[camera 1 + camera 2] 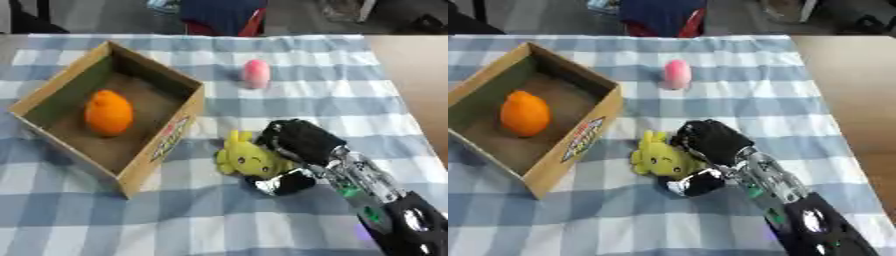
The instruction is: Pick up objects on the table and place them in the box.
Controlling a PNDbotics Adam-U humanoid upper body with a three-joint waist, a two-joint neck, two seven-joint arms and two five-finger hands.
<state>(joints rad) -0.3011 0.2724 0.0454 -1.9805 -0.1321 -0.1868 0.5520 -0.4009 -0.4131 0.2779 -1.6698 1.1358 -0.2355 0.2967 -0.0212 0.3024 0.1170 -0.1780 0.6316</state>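
While your right hand [293, 142] curls around the yellow toy [247, 157] beside the box [166, 142], lift it, then carry it over.

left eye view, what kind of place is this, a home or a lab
Probably a lab or test room set up as a tabletop, not a home. A blue checked cloth covers the table, with a cardboard box, a yellow plush toy and the right hand working on it.

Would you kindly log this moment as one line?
right hand: closing on yellow toy | box: holds orange | pink object: on table
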